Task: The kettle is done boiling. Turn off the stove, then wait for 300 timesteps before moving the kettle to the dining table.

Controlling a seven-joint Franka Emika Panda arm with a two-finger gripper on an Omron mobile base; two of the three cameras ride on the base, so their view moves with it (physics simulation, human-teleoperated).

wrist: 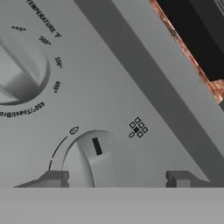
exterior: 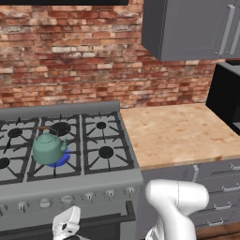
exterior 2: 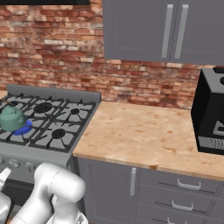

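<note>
While my end effector (wrist: 116, 179) sits spread wide, its fingertips (wrist: 53, 178) flank a grey burner knob (wrist: 94, 159) on the stove (exterior: 70, 180) front panel, apart from it. At ten o'clock, the oven temperature dial (wrist: 19, 72). On the cooktop, the teal kettle (exterior: 48, 147) stands over a blue flame (exterior: 62, 158); the wooden worktop (exterior: 176, 132) lies at three o'clock.

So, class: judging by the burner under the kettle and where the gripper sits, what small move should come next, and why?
Probably close the gripper on the knob between its fingertips and turn it: a blue flame burns under the kettle, so the stove is on.
</note>
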